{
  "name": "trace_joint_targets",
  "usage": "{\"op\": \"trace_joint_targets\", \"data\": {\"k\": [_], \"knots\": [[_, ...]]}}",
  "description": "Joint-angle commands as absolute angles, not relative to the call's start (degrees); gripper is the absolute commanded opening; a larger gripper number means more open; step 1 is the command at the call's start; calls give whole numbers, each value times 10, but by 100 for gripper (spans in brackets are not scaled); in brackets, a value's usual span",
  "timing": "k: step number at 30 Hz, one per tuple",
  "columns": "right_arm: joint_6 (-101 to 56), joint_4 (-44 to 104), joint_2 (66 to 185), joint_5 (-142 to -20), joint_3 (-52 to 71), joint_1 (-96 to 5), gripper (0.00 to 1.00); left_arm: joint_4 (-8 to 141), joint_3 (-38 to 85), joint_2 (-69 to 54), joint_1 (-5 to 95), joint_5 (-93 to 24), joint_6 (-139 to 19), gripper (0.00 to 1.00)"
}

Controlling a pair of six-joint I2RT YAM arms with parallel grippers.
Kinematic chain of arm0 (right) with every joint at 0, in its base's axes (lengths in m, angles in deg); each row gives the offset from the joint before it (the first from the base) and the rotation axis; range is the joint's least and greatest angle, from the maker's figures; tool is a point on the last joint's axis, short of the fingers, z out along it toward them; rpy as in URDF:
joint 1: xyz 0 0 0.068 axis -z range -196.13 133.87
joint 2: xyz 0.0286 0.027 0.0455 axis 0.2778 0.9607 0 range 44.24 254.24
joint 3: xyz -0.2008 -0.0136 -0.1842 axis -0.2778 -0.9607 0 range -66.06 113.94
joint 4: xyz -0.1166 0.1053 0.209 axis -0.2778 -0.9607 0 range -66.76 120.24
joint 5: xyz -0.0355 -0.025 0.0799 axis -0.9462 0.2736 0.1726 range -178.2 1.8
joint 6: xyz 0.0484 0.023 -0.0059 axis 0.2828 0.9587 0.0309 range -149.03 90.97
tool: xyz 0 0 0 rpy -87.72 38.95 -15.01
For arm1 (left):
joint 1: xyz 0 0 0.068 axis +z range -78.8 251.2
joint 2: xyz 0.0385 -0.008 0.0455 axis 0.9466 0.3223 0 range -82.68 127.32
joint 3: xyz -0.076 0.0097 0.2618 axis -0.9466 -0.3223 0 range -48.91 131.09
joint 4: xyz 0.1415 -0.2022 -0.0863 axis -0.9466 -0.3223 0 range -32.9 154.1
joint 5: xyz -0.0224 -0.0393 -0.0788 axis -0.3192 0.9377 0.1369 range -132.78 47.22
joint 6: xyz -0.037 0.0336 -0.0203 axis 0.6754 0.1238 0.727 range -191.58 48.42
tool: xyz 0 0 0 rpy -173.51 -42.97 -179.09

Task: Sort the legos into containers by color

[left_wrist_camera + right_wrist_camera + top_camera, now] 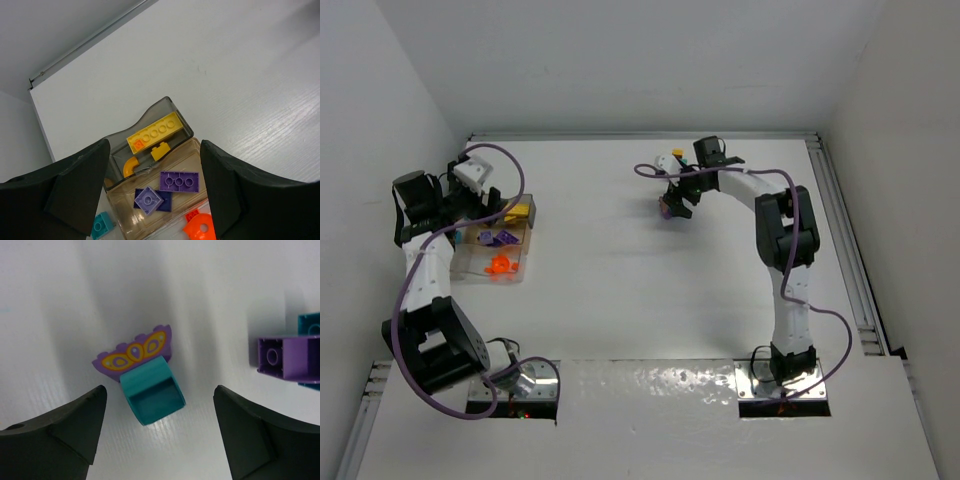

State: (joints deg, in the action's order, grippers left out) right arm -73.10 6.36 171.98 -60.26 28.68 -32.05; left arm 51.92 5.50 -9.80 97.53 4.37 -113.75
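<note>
Teal lego (pixel 152 397): long axis eleven-to-five o'clock, hollow end facing five.
Yellow lego (pixel 155 133): long axis eight-to-two o'clock.
Left gripper (pixel 154 146), right gripper (pixel 160 405): we see both spread, empty.

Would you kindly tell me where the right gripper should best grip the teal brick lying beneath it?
Probably across the two flat side walls of the teal brick, coming down from above: both sides are free, while the purple crown piece sits against its far end.

White arms (pixel 425 270), black joints (pixel 790 235), purple cables (pixel 520 175), dark wedge-fingered left claw (pixel 154 147), right claw (pixel 160 390).
</note>
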Motion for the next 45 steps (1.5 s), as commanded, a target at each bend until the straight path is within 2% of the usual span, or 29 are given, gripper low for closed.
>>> {"op": "trace_joint_targets", "data": {"k": [1, 5, 7, 9, 11, 15, 18, 20, 22, 25, 30, 33, 34, 38, 45], "knots": [[-751, 78, 1730, -551, 299, -331, 82, 531, 63, -113, 970, 58, -1140, 71], [-747, 78, 1734, -541, 302, -346, 58, 530, 65, -113, 968, 60, -1140, 71], [-747, 71, 1730, -539, 297, -353, 40, 528, 65, -113, 963, 56, -1144, 71], [-746, 64, 1726, -539, 293, -356, 27, 524, 65, -113, 961, 55, -1144, 71], [-719, 80, 1711, -539, 276, -358, 0, 514, 68, -113, 955, 56, -1156, 71], [-656, 134, 1648, -508, 223, -359, 0, 488, 71, -117, 928, 57, -1216, 69], [-537, 185, 1613, -460, 202, -365, 0, 457, 66, -131, 894, 56, -1335, 73], [-408, 245, 1580, -452, 190, -381, 0, 436, 45, -158, 842, 59, -1473, 79], [-286, 302, 1547, -483, 170, -405, 0, 486, 2, -192, 794, 71, -1544, 81], [-200, 370, 1515, -480, 145, -439, 0, 566, -32, -212, 733, 77, -1554, 82], [13, 537, 1509, -453, 121, -467, 0, 530, -12, -191, 649, 105, -1616, 82], [56, 567, 1519, -452, 131, -482, 0, 536, -12, -198, 622, 104, -1628, 82], [56, 565, 1520, -453, 134, -485, 0, 548, -48, -206, 618, 102, -1707, 82], [38, 543, 1516, -455, 140, -489, 0, 692, -130, -257, 614, 63, -1679, 80], [-8, 495, 1516, -454, 146, -501, 0, 675, -125, -255, 613, 82, -1684, 78]]}}
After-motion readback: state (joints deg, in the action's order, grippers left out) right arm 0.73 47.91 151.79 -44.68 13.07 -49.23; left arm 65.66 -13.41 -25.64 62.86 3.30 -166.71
